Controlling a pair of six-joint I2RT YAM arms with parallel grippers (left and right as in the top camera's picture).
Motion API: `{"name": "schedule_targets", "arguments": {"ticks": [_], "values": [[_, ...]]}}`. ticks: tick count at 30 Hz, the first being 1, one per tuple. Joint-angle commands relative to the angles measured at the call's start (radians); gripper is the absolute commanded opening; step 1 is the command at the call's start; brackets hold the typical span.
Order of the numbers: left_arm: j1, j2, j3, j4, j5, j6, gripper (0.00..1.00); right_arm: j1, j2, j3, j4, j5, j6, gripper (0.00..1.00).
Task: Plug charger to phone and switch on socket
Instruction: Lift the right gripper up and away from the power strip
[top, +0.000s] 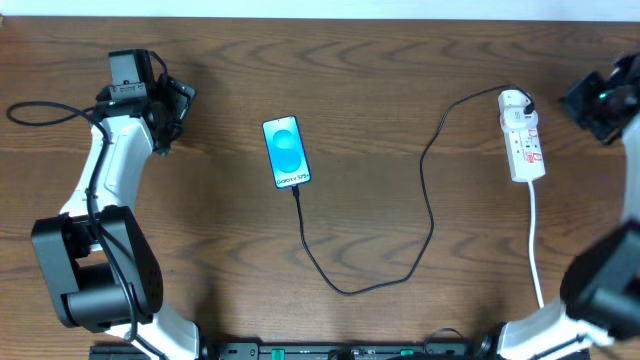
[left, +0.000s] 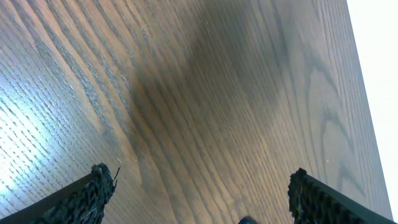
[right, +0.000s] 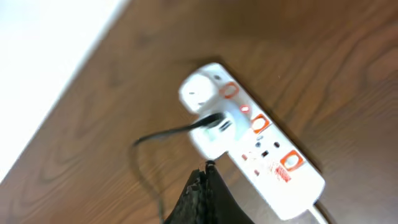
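Observation:
The phone (top: 286, 151) lies screen up in the middle of the table, blue screen lit. The black charger cable (top: 425, 200) runs from the phone's near end in a loop to the white plug on the socket (top: 523, 137) at the right; the tip sits at the phone's port. In the right wrist view the socket (right: 267, 146) shows red-marked switches and a small red light, with the cable (right: 165, 134) leaving its plug. My right gripper (right: 208, 169) is shut and empty, above the table beside the socket. My left gripper (left: 199, 193) is open over bare wood at the far left.
The socket's thick white cord (top: 536, 240) runs toward the front edge at the right. The table's far edge lies just behind both grippers. Arm bases stand at the front left and front right corners.

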Motion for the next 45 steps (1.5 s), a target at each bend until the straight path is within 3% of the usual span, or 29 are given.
{"name": "schedule_targets", "arguments": {"ticks": [1, 7, 19, 22, 29, 34, 35, 36, 37, 45], "values": [[0.002, 0.0, 0.006, -0.003, -0.024, 0.018, 0.92, 0.042, -0.095, 0.011, -0.029, -0.011, -0.068, 0.02], [0.002, 0.0, 0.006, -0.003, -0.024, 0.018, 0.92, 0.15, -0.206, 0.011, -0.017, 0.049, -0.121, 0.04], [0.002, 0.0, 0.006, -0.003, -0.024, 0.018, 0.92, 0.382, -0.223, 0.011, -0.004, 0.058, -0.192, 0.08], [0.002, 0.0, 0.006, -0.003, -0.024, 0.018, 0.92, 0.412, -0.222, 0.011, -0.005, 0.058, -0.243, 0.14], [0.002, 0.0, 0.006, -0.003, -0.024, 0.018, 0.92, 0.454, -0.237, 0.012, -0.023, -0.093, -0.415, 0.12], [0.002, 0.0, 0.006, -0.003, -0.024, 0.018, 0.92, 0.48, -0.312, 0.012, -0.082, -0.092, -0.438, 0.15], [0.002, 0.0, 0.006, -0.003, -0.024, 0.018, 0.92, 0.48, -0.329, 0.012, -0.088, -0.088, -0.438, 0.22], [0.002, 0.0, 0.006, -0.003, -0.024, 0.018, 0.92, 0.478, -0.345, 0.012, -0.098, -0.084, -0.439, 0.41], [0.002, 0.0, 0.006, -0.003, -0.024, 0.018, 0.92, 0.477, -0.36, 0.012, -0.109, -0.072, -0.439, 0.99], [0.002, 0.0, 0.006, -0.003, -0.024, 0.018, 0.92, 0.477, -0.396, 0.012, -0.178, -0.02, -0.439, 0.99]]}}
